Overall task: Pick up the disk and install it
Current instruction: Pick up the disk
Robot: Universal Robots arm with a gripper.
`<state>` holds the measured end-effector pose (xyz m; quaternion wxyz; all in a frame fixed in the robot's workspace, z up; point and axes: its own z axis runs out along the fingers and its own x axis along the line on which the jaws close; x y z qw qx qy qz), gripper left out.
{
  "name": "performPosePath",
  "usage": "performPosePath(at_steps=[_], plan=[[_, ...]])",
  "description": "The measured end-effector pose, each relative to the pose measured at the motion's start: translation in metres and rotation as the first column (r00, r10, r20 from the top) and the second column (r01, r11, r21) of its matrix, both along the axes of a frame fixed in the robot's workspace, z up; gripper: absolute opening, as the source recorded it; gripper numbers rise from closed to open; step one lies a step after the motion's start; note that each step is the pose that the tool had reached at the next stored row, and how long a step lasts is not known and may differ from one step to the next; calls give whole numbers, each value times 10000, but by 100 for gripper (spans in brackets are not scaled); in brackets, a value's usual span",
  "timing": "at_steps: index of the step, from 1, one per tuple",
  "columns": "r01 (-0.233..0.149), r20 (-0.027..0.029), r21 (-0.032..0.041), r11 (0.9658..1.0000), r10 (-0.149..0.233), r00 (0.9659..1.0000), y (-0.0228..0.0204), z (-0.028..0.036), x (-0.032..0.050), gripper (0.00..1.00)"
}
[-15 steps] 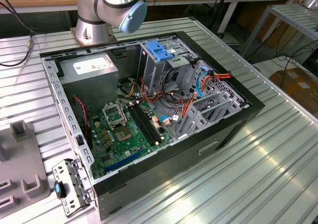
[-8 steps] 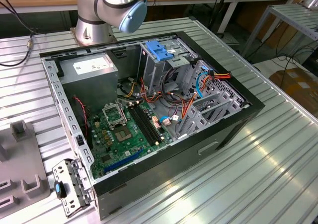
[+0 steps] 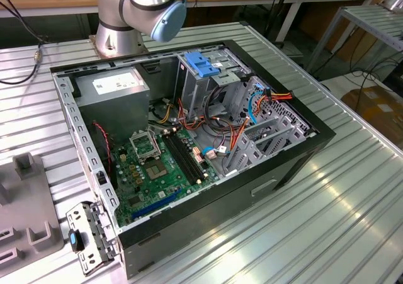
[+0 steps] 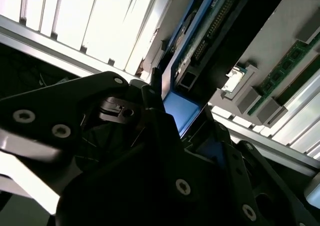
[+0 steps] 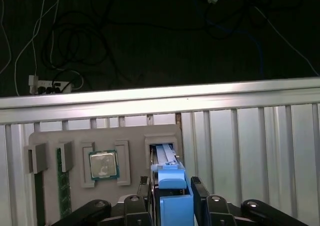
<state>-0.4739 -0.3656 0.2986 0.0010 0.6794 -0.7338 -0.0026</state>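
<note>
In the first wrist view the disk [image 5: 166,158] stands on edge, its far end at a slot of the grey holder plate [image 5: 75,138] on the slatted table. Its blue plastic rail [image 5: 173,198] sits between the two black fingers [image 5: 200,193] of my gripper [image 5: 172,186], which press on it from either side. In the second wrist view the gripper [image 4: 182,113] is shut on that blue rail, and the disk's [image 4: 210,25] connector edge runs away from the fingers. Whether the disk is lifted clear of the slot, I cannot tell.
The holder plate also carries a processor chip [image 5: 103,165] and a memory stick [image 5: 61,181]. In the exterior view the open computer case [image 3: 302,170] lies on the table, with a blue-topped drive cage [image 3: 204,63], a grey power supply box [image 3: 116,85] and the arm's base [image 3: 119,35] behind.
</note>
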Motion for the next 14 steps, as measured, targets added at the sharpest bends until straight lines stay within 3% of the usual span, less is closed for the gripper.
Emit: performPosePath(at_steps=[14], plan=[[174, 1, 0, 9998, -174, 9998, 0, -22, 2, 45]])
